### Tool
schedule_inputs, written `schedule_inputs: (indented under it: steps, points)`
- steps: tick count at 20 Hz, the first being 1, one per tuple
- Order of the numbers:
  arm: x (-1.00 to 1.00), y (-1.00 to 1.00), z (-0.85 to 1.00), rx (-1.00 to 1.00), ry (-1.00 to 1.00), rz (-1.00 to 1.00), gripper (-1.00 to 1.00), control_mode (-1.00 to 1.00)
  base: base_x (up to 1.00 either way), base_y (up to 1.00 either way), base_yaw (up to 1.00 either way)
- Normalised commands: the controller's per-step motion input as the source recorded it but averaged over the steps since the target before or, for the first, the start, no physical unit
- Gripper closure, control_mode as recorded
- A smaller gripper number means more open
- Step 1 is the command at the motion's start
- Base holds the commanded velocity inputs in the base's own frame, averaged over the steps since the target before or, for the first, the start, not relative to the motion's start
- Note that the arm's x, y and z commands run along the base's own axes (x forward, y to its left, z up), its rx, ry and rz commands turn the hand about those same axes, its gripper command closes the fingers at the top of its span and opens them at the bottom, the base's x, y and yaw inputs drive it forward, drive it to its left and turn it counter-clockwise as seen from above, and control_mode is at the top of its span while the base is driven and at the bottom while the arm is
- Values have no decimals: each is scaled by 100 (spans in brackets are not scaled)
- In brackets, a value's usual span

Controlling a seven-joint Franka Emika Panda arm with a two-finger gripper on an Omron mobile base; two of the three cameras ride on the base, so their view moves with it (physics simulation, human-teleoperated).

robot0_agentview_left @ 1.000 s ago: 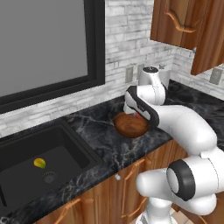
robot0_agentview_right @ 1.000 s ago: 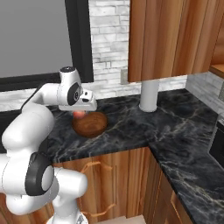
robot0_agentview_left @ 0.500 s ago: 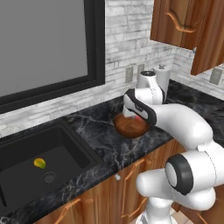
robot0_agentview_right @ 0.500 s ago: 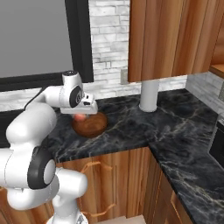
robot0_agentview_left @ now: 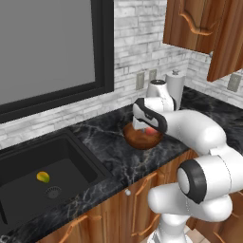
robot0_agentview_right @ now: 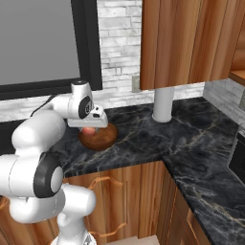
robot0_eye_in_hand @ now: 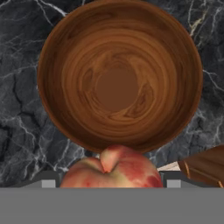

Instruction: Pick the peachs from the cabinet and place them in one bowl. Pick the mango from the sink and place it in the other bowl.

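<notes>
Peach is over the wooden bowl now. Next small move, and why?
Probably ease the gripper a little forward over the bowl's middle, then open. In the hand view the peach sits between the fingers near the wooden bowl's rim, not its centre, and the bowl is empty. From the base views the peach hangs just above it, so a short drop should land inside.

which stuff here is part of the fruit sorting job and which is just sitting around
Job things:
- peach, held in the claw
- wooden bowl, empty
- mango
- sink

Just lying about:
- paper towel roll
- wall outlets
</notes>
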Motion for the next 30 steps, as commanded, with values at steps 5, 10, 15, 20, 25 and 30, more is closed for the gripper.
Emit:
schedule_inputs:
  steps: [5,10,15,20,25,30]
  points:
    - [2,0,-18,0,6,0,100,-100,0,0,0]
    - [1,0,-17,0,7,0,100,-100,0,0,0]
    - [1,0,-16,0,5,0,100,-100,0,0,0]
    - [0,0,-14,0,5,0,100,-100,0,0,0]
    - [0,0,-1,0,0,0,100,-100,0,0,0]
    - [2,0,0,0,-2,0,100,-100,0,0,0]
